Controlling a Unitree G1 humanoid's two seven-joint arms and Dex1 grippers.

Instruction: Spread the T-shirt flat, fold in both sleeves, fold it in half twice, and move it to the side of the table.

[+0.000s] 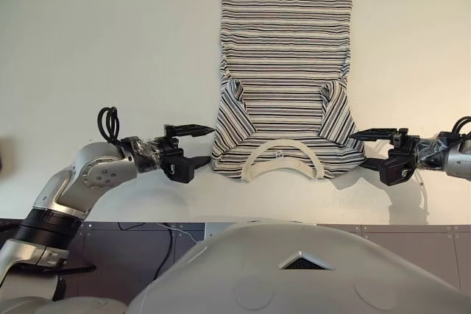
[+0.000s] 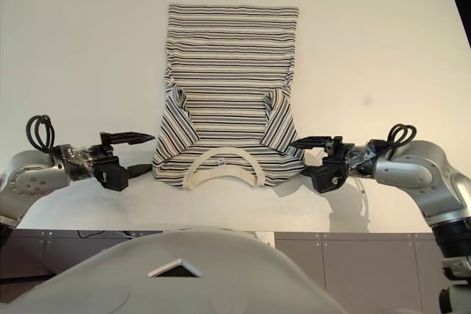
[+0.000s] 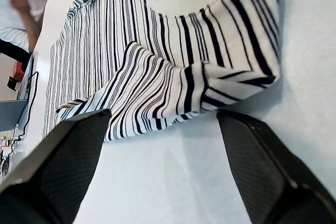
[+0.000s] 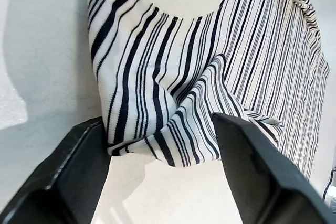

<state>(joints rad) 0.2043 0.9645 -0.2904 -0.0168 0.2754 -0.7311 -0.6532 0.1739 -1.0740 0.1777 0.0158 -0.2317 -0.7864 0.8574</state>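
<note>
Near the front of the white bench [image 1: 96, 49], the left hand [image 1: 200, 145] and right hand [image 1: 359, 151] sat spread open at the 2 shoulder corners of the striped T-shirt [image 1: 283, 71], which lay flat, sleeves folded in, hem farthest.

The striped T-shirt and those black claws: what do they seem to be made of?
The T-shirt looks like soft knit, cotton-type fabric: it creases and bunches at the corners, and has a cream collar. The left claw and right claw look like matte black hard plastic, with finely textured, perhaps rubbery pads.
</note>
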